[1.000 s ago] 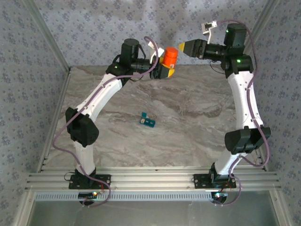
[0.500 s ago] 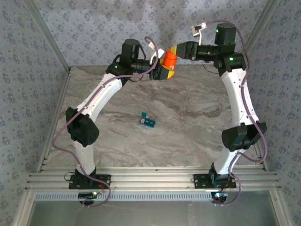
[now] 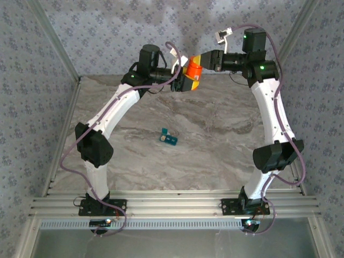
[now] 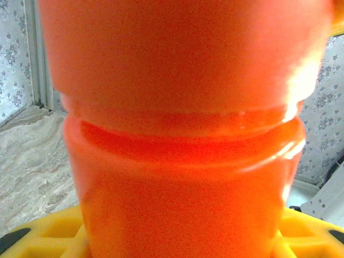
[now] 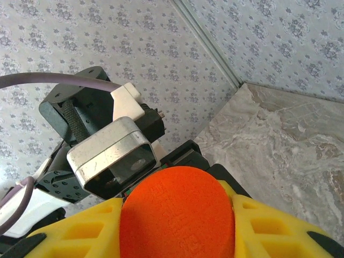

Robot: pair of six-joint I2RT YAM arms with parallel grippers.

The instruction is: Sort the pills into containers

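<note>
An orange pill bottle [image 3: 193,69] hangs high over the table's far edge, and my left gripper [image 3: 189,80] is shut on its body. In the left wrist view the bottle [image 4: 183,134] fills the frame between the yellow fingers [image 4: 54,236]. My right gripper [image 3: 200,59] comes in from the right, with its yellow fingers [image 5: 70,231] pressed on both sides of the bottle's orange cap [image 5: 177,215]. The teal containers [image 3: 169,138] lie mid-table with a lid standing up. The pills are hidden.
The marbled table [image 3: 226,156] is walled by patterned panels at the back and sides. The left arm's wrist camera [image 5: 113,156] sits just behind the cap in the right wrist view. Aluminium rails [image 3: 172,207] run along the near edge.
My right gripper has moved left onto the bottle's cap, and its jaws have closed in on it. The left arm and the bottle have stayed put.
</note>
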